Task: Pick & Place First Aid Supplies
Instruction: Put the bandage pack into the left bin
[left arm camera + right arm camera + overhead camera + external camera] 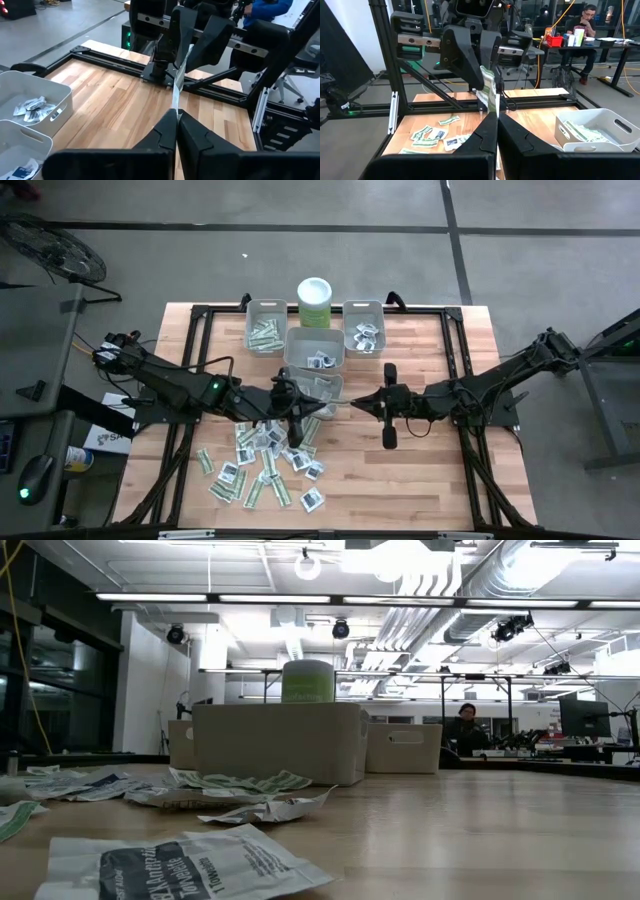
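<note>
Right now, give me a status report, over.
Left gripper and right gripper both shut on one strip packet, off the table. Grey bins nearby, not blocking.

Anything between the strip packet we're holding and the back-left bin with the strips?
Yes: the right pincer grips the strip packet too, opposite the left pincer, and must release. The nearest grey bin sits roughly along the way to the strip bin; carried high, the packet likely clears it.
</note>
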`<state>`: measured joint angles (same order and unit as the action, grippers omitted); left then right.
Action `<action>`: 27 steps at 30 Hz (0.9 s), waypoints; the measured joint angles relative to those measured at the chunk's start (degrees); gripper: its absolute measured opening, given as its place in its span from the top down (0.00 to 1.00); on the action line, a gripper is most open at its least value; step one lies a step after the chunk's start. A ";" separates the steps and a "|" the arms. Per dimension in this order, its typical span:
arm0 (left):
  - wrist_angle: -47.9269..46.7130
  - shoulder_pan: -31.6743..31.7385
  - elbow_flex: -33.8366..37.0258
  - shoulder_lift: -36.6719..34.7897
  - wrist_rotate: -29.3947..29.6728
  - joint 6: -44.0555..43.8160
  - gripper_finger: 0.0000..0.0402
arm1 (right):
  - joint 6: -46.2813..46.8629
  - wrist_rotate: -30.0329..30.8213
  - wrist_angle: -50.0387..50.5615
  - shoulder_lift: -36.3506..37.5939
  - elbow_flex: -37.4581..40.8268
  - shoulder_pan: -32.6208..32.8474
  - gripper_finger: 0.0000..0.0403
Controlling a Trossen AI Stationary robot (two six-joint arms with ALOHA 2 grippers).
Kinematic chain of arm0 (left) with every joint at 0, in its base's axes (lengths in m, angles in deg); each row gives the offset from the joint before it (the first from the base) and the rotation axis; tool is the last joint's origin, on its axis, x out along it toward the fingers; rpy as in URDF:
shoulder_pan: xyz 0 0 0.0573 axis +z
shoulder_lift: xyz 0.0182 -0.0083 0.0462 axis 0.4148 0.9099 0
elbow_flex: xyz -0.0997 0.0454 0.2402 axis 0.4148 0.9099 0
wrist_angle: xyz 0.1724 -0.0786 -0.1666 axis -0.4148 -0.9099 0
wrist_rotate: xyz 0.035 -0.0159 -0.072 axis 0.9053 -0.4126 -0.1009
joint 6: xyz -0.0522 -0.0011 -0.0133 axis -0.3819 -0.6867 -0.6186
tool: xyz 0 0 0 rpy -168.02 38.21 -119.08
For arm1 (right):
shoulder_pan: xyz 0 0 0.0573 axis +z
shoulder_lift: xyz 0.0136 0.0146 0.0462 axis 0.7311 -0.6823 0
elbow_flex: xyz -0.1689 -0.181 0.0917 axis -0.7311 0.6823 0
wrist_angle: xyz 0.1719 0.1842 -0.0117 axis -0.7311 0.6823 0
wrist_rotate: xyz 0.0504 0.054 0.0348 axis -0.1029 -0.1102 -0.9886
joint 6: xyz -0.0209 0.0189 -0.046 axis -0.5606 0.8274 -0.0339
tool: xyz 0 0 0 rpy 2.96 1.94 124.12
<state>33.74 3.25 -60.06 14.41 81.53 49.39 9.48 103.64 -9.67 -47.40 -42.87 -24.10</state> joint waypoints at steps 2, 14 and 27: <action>0.00 0.00 0.00 0.00 -0.10 0.00 0.99 | 0.02 0.48 0.00 0.00 0.00 0.00 1.00; -4.10 0.61 0.00 -0.23 3.41 -0.07 1.00 | 6.64 5.12 3.61 4.01 0.04 -0.37 0.70; -31.43 16.64 -0.03 -5.19 -4.63 -7.56 1.00 | 7.64 15.50 14.17 12.09 0.03 -0.37 0.56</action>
<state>2.31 19.89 -60.09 9.22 76.90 41.83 17.12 119.14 4.50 -35.31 -42.85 -24.47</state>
